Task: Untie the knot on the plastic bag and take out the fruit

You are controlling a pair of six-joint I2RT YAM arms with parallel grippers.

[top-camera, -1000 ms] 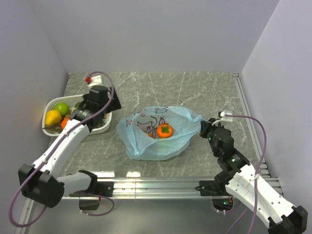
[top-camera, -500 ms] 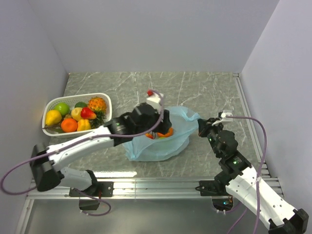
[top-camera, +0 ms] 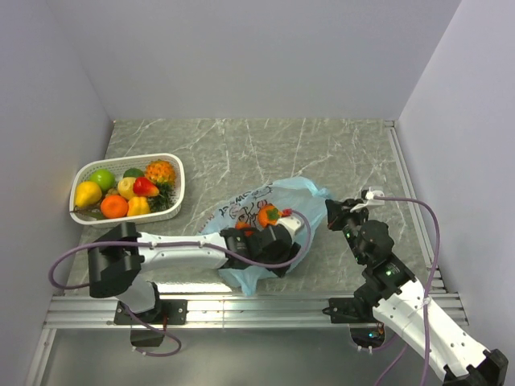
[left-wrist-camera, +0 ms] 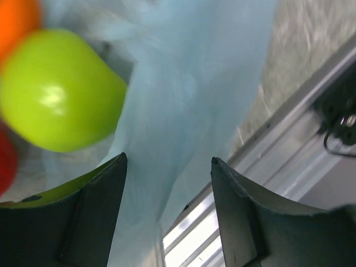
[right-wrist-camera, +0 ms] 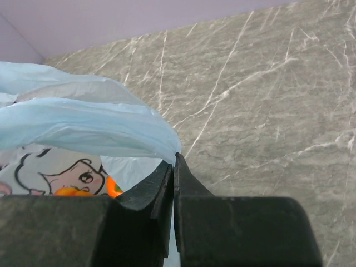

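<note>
The white-and-black left arm [top-camera: 181,251] lies low, stretched rightward along the near edge, the dark two-finger left gripper [left-wrist-camera: 167,164] at its end with jaws parted. The matching right arm [top-camera: 402,293] reaches forward and slightly left from the near right, its right gripper [right-wrist-camera: 173,161] pinched tight.

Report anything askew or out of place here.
The plastic bag lies crumpled and skewed, its near corner reaching almost to the front rail by the left gripper; the right gripper pinches its right edge.

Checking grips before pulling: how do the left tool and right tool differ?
The left tool stands open, the plastic bag's film loose between its jaws; the right tool is shut, pinching the bag's edge. The left tool is at the bag's near side; the right tool at its right end. Both are black and at the same bag.
</note>
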